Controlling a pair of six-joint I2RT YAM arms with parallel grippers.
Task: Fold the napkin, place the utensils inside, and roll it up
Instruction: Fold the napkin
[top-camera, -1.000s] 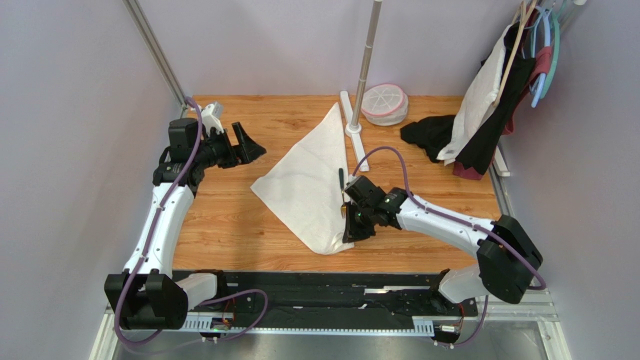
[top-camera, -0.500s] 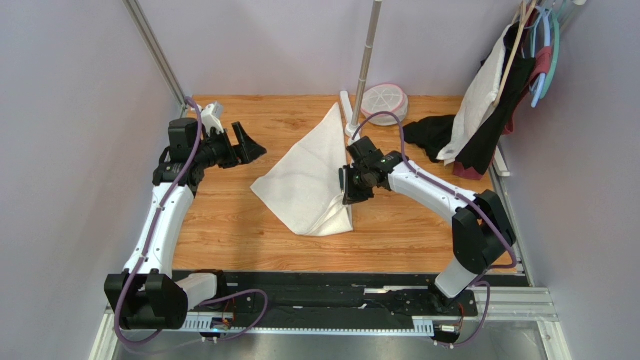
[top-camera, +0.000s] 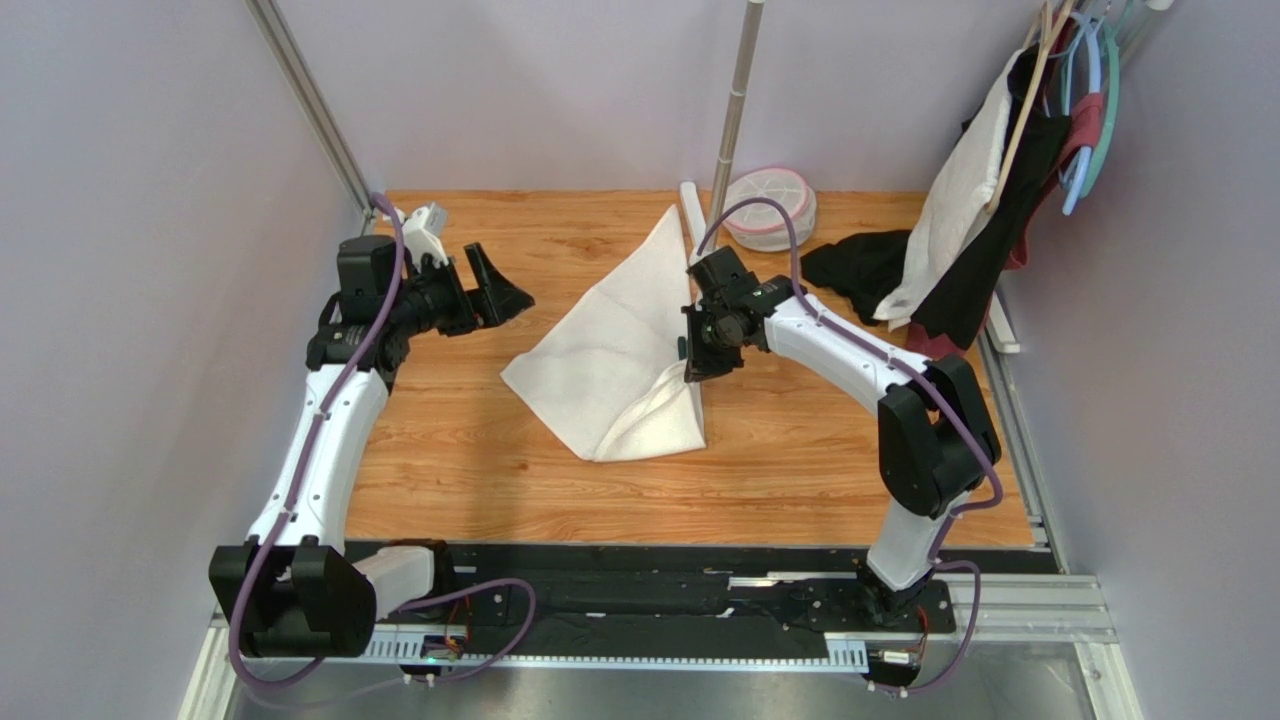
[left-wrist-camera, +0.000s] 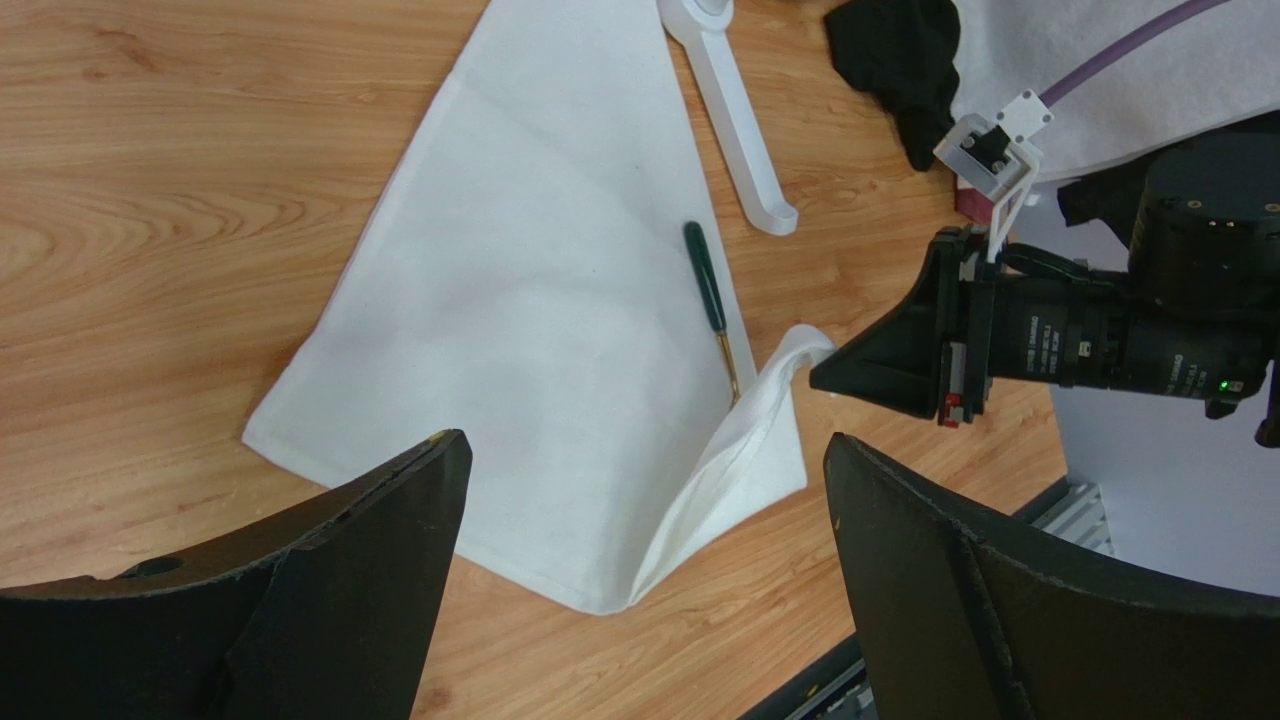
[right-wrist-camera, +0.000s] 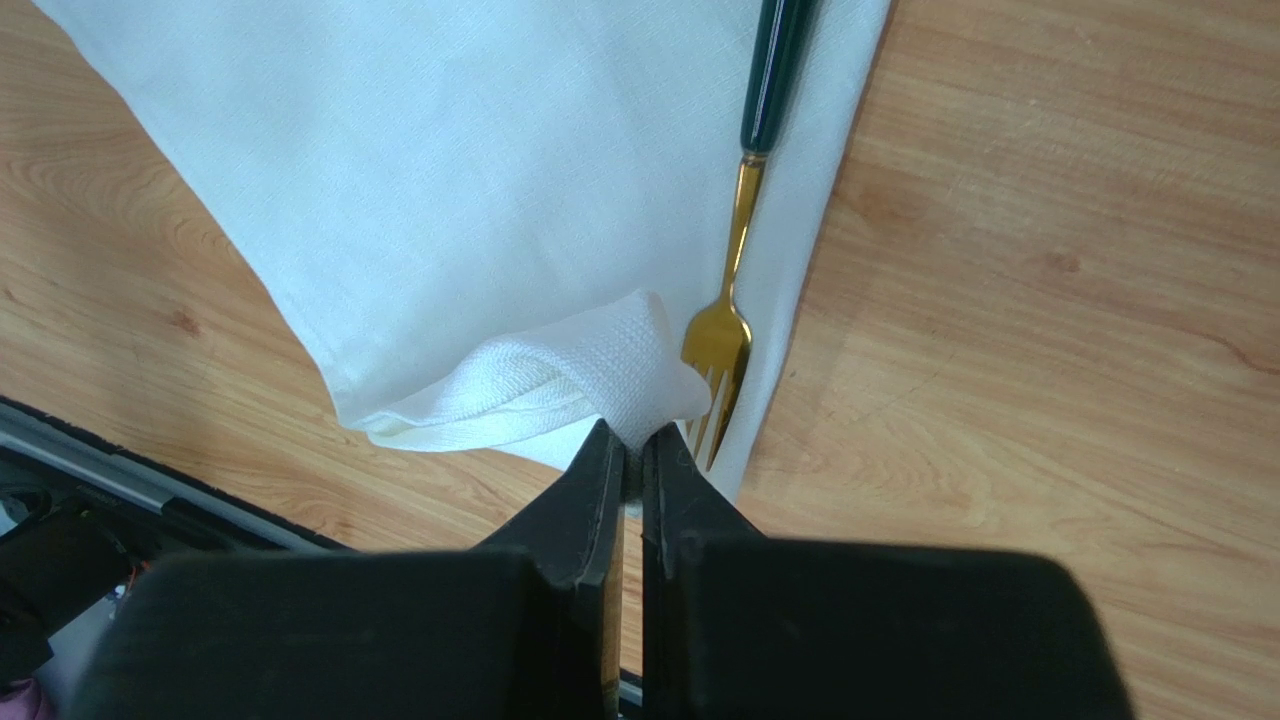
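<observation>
One cream-white napkin (top-camera: 609, 353) lies spread as a rough triangle on the middle of the wooden tabletop (top-camera: 451, 450), its long point reaching toward the far edge. Its near right corner is lifted off the wood and curled back over the cloth. Along the napkin's right edge lies a slim fork (left-wrist-camera: 709, 308), dark green handle toward the far side, gold tines toward me, resting on the cloth just inside the hem. The raised corner sits right beside the tines; from the wrist view I cannot tell if it touches them. My right tool (right-wrist-camera: 631, 443) has its fingers pressed together on that corner, pinching the fabric between the tips. My left tool (left-wrist-camera: 643, 447) hangs above the left part of the tabletop, well apart from the napkin, fingers spread wide and holding nothing. Just right of the napkin's far part stands the white base (left-wrist-camera: 736, 120) of a pole stand. A round white container with a pink rim (top-camera: 774, 203) sits just to its right. A black cloth (top-camera: 857, 270) lies crumpled at the far right, below garments on hangers (top-camera: 977, 195).
</observation>
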